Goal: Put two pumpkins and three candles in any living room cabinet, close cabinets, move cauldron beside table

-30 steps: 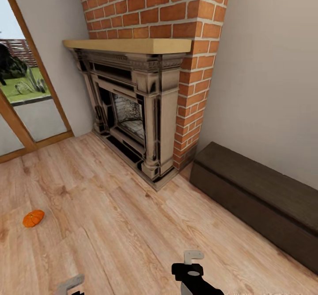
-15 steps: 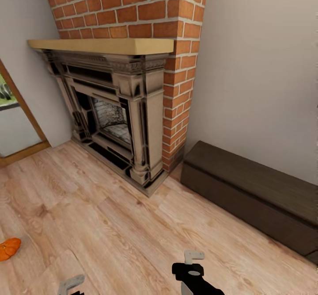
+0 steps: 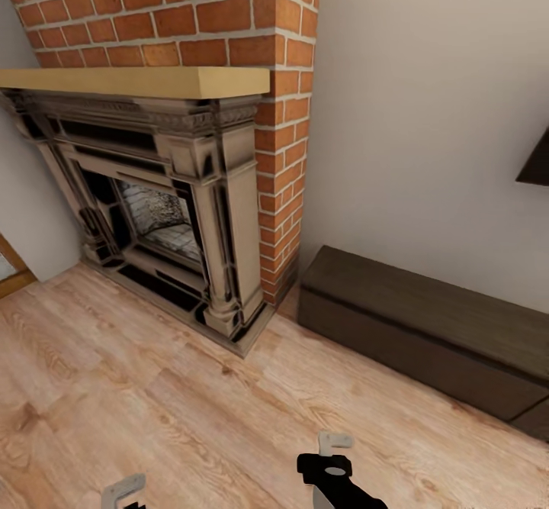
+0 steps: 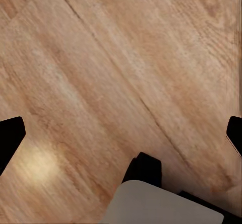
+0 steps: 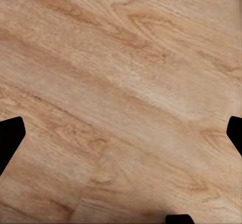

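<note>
No writing or labels legible anywhere. Head view: brick chimney (image 3: 229, 13) with a pale wooden mantel (image 3: 137, 82) over an ornate dark-and-cream fireplace (image 3: 168, 211), standing on the plank floor (image 3: 191, 410). Just beside the brick, along the grey wall (image 3: 427, 112), sits the cabinet (image 3: 419, 326), long, low, dark brown, its fronts flush and shut as far as can be seen. A dark corner of something wall-mounted (image 3: 536, 162) cuts in at the view's right edge; cannot tell what. Left claw (image 3: 122, 490) and right claw (image 3: 333, 442) show at the near edge of the floor, only grey tips and black body visible. Left wrist view: left claw (image 4: 121, 138) spread wide, dark fingertips (image 4: 10, 138) at opposite sides, bare floorboards between, nothing held; a pale grey part of the robot (image 4: 161, 204) intrudes. Right wrist view: right claw (image 5: 121, 138) likewise wide apart, fingertips (image 5: 10, 138) at the sides, empty, over bare wood grain.
</note>
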Robot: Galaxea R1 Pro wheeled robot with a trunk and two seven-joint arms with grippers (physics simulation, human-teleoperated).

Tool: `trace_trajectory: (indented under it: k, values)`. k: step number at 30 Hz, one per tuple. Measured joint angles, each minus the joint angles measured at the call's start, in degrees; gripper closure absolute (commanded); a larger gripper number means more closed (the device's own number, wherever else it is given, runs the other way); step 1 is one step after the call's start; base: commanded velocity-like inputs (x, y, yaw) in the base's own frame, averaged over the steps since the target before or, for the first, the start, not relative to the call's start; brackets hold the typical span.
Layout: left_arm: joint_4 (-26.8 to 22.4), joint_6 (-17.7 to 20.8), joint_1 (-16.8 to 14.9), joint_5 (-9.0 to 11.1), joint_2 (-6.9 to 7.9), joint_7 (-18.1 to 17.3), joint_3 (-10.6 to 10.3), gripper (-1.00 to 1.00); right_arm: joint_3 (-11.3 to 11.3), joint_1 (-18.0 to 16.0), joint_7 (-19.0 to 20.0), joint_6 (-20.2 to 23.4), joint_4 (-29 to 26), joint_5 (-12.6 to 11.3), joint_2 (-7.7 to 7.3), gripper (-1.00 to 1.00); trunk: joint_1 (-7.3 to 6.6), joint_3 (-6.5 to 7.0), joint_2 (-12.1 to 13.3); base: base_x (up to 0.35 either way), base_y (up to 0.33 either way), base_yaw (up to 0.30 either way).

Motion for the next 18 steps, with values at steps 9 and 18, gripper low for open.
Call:
trace_trajectory:
  k: [9,18]
  values:
    - [0.02,0.00,0.00,0.00,-0.01,0.00,0.00,-1.00,0.00,0.00,0.00,0.01,0.00,0.00,0.00,-1.00,0.00,0.20,0.00,0.235,0.211,-0.287]
    - [0.01,0.00,0.00,0.00,-0.01,0.00,-0.06,-1.00,-0.04,0.00,0.00,0.01,0.00,0.00,0.00,-1.00,0.00,0.41,0.00,0.226,0.164,-0.287]
